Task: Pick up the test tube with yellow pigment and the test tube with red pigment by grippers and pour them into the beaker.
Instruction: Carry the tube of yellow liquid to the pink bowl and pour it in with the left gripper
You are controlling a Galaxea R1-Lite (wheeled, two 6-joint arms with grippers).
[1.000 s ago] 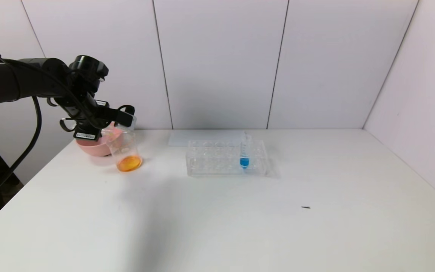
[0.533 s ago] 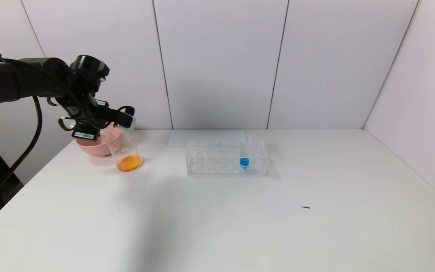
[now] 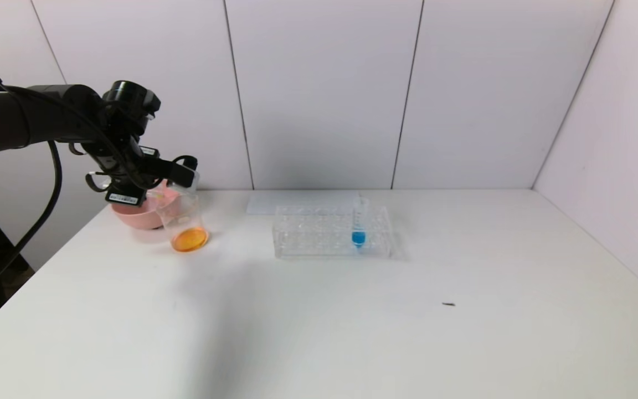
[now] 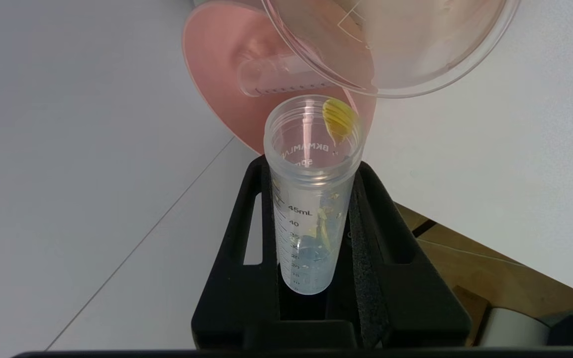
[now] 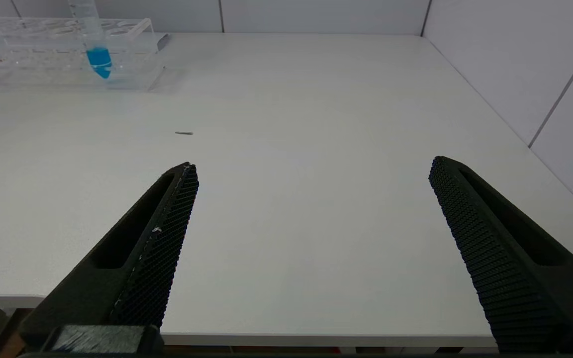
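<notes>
The left hand (image 4: 311, 233) clamps the test tube with yellow pigment (image 4: 311, 199), nearly drained, tipped at the rim of the beaker (image 3: 183, 219) holding orange liquid beside the pink bowl (image 3: 130, 215). The right hand (image 5: 311, 199) hangs wide over the counter (image 3: 352, 321).

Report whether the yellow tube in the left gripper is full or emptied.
Nearly emptied: the test tube with yellow pigment shows only yellow streaks and a drop at its rim.

test tube with yellow pigment (image 4: 311, 209) | scale: "45mL", "40"
</notes>
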